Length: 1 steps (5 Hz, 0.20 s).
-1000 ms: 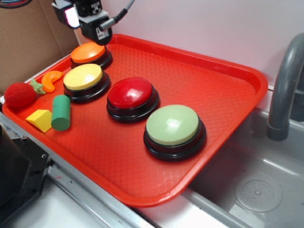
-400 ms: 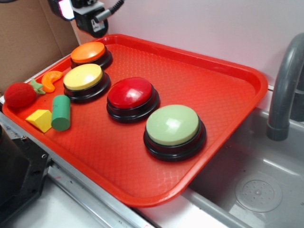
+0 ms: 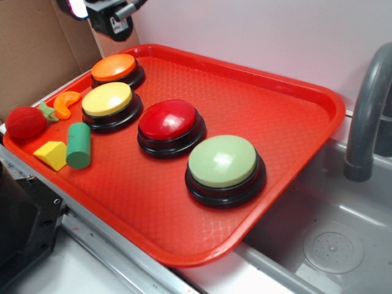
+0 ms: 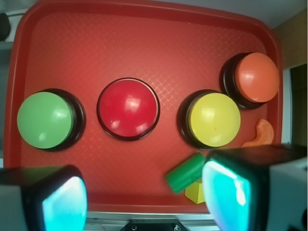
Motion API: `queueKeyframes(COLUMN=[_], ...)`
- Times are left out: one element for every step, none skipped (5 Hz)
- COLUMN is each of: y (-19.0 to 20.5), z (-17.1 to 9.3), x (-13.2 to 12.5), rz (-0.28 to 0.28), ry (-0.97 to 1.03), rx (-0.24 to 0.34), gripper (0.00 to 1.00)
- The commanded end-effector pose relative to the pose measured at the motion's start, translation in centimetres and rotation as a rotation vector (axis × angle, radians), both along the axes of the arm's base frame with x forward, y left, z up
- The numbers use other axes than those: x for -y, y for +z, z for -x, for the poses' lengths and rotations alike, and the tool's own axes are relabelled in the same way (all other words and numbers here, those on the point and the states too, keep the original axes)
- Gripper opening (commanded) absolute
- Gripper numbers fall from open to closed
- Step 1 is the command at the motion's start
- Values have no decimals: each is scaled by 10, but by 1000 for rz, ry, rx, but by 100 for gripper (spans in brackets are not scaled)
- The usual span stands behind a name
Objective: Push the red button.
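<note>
Glossy red button (image 3: 168,120); textured plastic tray (image 3: 269,122).

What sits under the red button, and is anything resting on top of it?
The red button rests on its black base, which stands on the red tray. Nothing lies on its dome; the gripper hangs high at the tray's far-left corner. The tray surface beneath the base is hidden.

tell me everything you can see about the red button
The red button is a large round dome, glossy dark red with light glare on top, plastic by its look, seated in a black ring base. It sits upright and flat on the red textured tray, third in a row of four, between the yellow button and the green button, apart from both. Nothing touches it but the tray. The gripper is high above the tray's far corner, well away.
</note>
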<state>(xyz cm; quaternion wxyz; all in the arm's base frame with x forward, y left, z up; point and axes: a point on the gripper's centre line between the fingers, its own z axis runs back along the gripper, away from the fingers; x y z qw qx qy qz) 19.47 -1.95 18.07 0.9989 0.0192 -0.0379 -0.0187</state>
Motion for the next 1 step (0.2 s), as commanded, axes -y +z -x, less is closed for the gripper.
queueKeyframes(y=[19], z=[4], x=[-2], rz=[18], ry=[19], rx=[74], gripper=[100])
